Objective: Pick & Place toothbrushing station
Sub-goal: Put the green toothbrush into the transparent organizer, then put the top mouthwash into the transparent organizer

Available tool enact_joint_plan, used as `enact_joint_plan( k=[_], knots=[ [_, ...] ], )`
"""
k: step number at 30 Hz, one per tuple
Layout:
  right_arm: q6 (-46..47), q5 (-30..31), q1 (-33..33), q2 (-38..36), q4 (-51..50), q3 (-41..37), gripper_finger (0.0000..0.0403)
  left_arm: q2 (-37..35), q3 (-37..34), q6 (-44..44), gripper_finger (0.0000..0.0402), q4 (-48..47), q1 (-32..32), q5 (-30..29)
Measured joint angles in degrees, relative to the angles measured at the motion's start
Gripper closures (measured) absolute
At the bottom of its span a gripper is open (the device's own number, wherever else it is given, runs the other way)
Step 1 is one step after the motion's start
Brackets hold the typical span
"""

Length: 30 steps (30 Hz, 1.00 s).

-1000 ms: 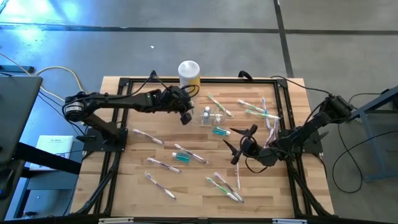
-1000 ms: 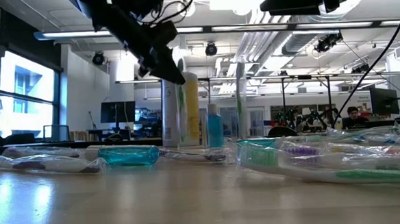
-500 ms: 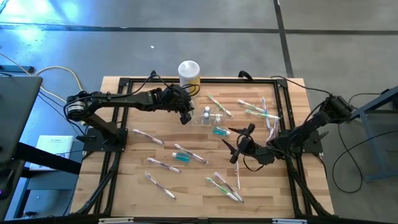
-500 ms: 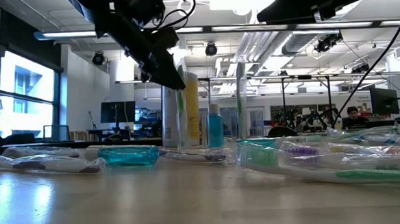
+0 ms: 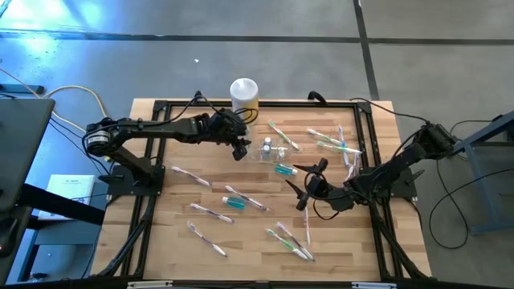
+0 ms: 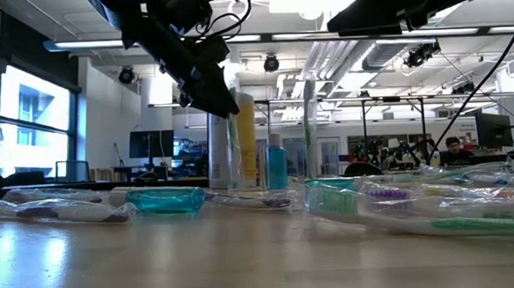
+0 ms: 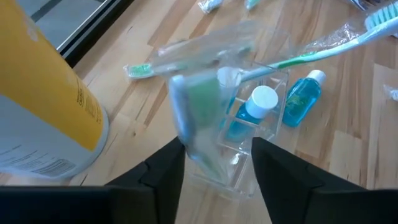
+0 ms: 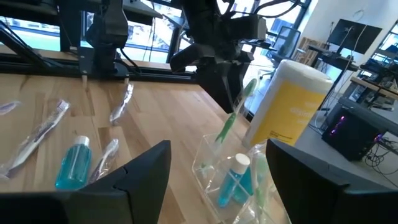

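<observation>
Clear plastic toothbrushing station point(image 5: 271, 151) is standing just beside the left end effector point(image 5: 239, 150), whose fingers are hovering apart above it.

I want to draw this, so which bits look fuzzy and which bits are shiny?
Left wrist view: the wrapped toothbrush between the left claw's fingers is fuzzy, and so is the yellow canister. Low view: the nearest toothbrushes are soft and the tabletop shines with reflected light. High view: a bright bluish glare on the floor.
</observation>
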Motion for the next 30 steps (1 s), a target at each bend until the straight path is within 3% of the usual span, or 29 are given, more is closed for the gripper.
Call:
enact_joint_plan(
  k=[10, 30],
  knots=[
    [0.0, 0.0, 0.0, 0.0, -0.3, 0.0, 0.0147, -0.7, 0.0, 0.1, 0.0217, 0.3, 0.0, 0.0],
    [0.0, 0.0, 0.0, 0.0, -0.6, 0.0, 0.0147, -9.2, 0.0, 0.7, 0.0217, -0.8, 0.0, -1.7]
  ],
)
